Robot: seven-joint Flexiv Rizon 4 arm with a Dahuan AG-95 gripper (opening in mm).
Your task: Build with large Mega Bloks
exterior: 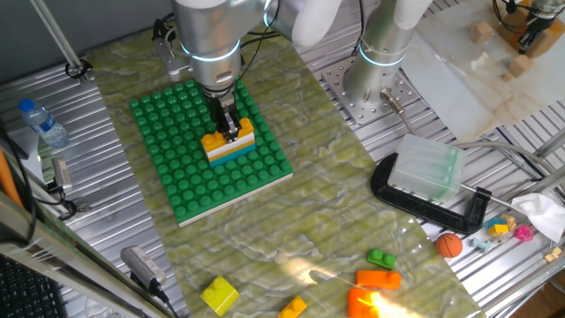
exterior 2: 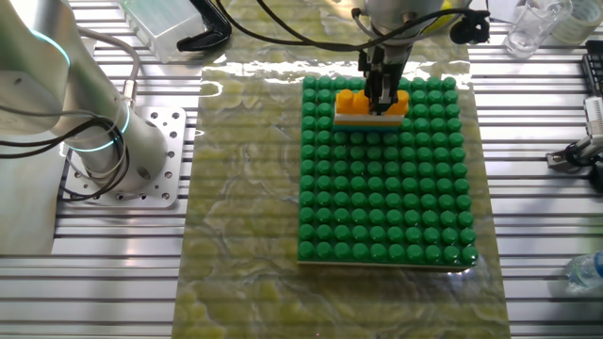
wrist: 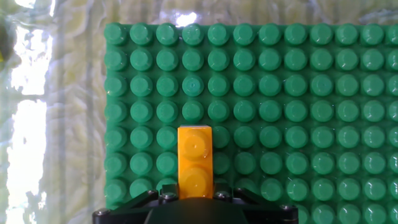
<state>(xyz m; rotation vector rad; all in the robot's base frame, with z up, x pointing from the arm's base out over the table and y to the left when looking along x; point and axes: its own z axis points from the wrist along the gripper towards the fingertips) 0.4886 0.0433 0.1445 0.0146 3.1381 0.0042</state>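
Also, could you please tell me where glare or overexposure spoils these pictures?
One fixed view: a bright flare washes out the orange block at the bottom edge. The other fixed view: sheen on the mat beside the green baseplate. Hand view: the mat's left side is blown white; the yellow-orange brick stays sharp.

Bright, uneven light is flooding all three views. Glare is blooming off the glossy mat [wrist: 37, 93] left of the gripper [wrist: 196, 202] in the hand view, washing it white. The gripper body itself is sitting dark and slightly soft at the bottom edge.
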